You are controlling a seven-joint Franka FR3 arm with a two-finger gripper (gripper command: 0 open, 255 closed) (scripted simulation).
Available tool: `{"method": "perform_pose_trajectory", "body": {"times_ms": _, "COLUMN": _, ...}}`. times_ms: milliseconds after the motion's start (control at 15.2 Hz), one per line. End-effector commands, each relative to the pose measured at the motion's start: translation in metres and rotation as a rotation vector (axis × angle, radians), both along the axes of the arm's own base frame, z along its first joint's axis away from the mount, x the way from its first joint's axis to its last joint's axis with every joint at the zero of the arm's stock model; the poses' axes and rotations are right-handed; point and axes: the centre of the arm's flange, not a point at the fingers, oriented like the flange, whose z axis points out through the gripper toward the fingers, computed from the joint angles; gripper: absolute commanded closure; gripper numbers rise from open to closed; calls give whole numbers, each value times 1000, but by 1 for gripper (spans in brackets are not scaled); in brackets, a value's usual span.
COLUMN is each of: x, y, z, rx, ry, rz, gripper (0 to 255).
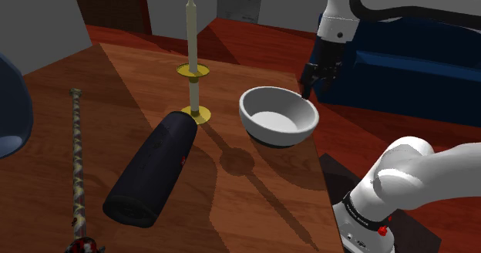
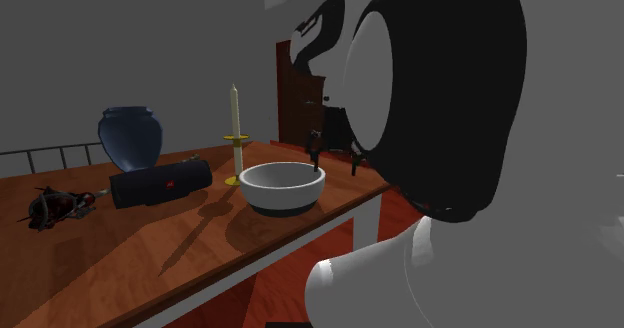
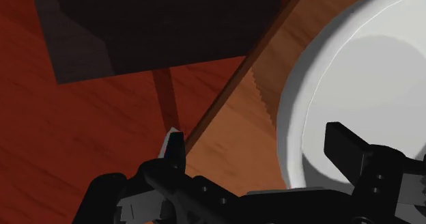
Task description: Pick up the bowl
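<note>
The bowl (image 1: 279,114) is white with a dark foot. It stands upright on the wooden table (image 1: 231,213), close to the table's edge on the shoulder view's right. The gripper (image 3: 258,142) is at the bowl's rim, on the side turned away from the black cylinder (image 1: 150,170). Its two fingers (image 3: 175,147) are spread well apart: one is over the white inside of the bowl, the other is outside the rim, above the table's edge. The rim lies between them, but they do not pinch it, and I cannot tell whether either finger touches it.

A tall pale candle (image 1: 190,28) stands in a gold candlestick (image 1: 195,74) just beside the bowl, to the shoulder view's left. The black cylinder lies on its side near the foot of the candlestick, apart from the bowl. A thin patterned rod lies along the table beyond the cylinder, further to that view's left. A blue vase (image 2: 131,136) stands upright on the table too; in the second exterior view it is behind the cylinder. Below the table's edge the wrist view shows a red-brown floor (image 3: 68,141).
</note>
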Motion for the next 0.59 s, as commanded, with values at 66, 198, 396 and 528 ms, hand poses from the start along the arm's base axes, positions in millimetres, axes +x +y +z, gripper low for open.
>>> {"method": "perform_pose_trajectory", "body": {"times_ms": 66, "x": 4, "y": 18, "z": 8, "rx": 69, "ry": -20, "rz": 5, "gripper": 0}}
{"method": "perform_pose_trajectory", "body": {"times_ms": 198, "x": 4, "y": 18, "z": -3, "rx": 69, "ry": -20, "rz": 5, "gripper": 0}}
{"method": "perform_pose_trajectory", "body": {"times_ms": 396, "x": 4, "y": 18, "z": -19, "rx": 69, "ry": -20, "rz": 5, "gripper": 0}}
{"method": "perform_pose_trajectory", "body": {"times_ms": 528, "x": 4, "y": 18, "z": -32, "rx": 69, "ry": -20, "rz": 5, "gripper": 0}}
